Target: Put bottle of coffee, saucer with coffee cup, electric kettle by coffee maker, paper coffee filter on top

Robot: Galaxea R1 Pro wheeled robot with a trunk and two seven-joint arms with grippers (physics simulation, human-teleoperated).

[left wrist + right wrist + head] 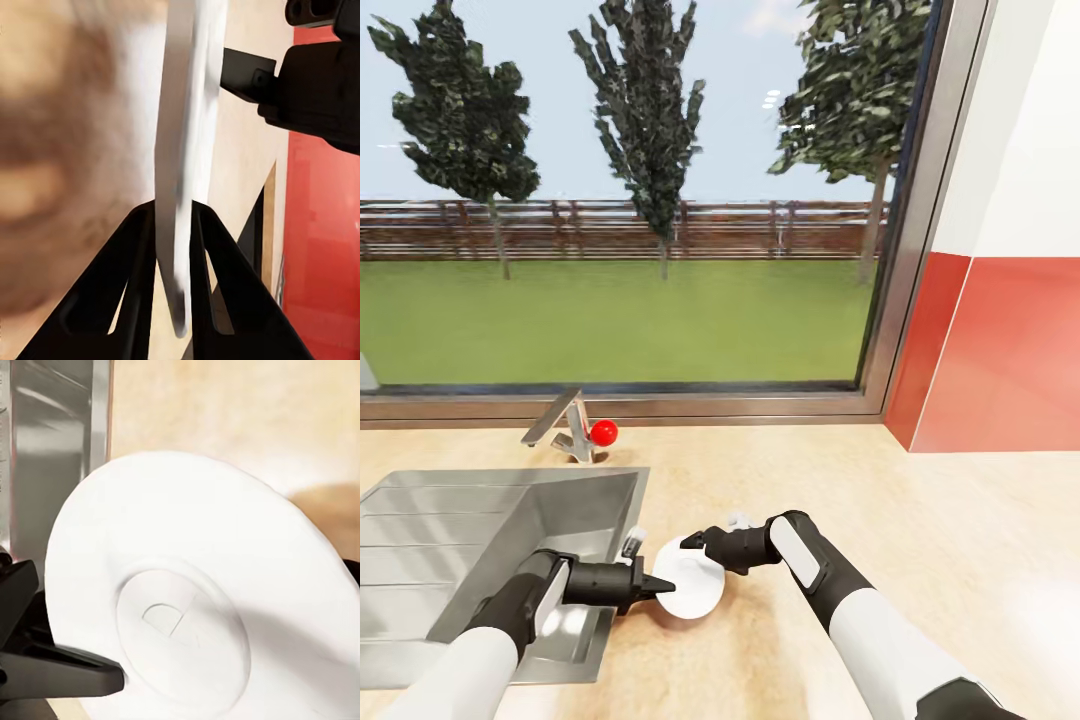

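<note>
The saucer (pixel 695 592), a plain white plate, hangs tilted just above the kitchen countertop (pixel 920 520), right of the sink. My left gripper (pixel 660 585) is shut on its left rim. In the left wrist view the saucer (pixel 187 150) stands edge-on between the two black fingers of that gripper (pixel 176 217). My right gripper (pixel 690 542) reaches the saucer's far rim; one of its fingers (pixel 241 73) lies against the plate, and I cannot tell how its jaws stand. The right wrist view looks onto the saucer's face (pixel 187 607), with the left gripper's fingers (pixel 60 675) at its edge.
An inset steel sink (pixel 460 540) lies to the left, with a faucet (pixel 565 425) and a red ball (pixel 604 432) behind it. A large window runs along the back. A red and white wall (pixel 1000 350) closes the right side. Bare counter stretches to the right.
</note>
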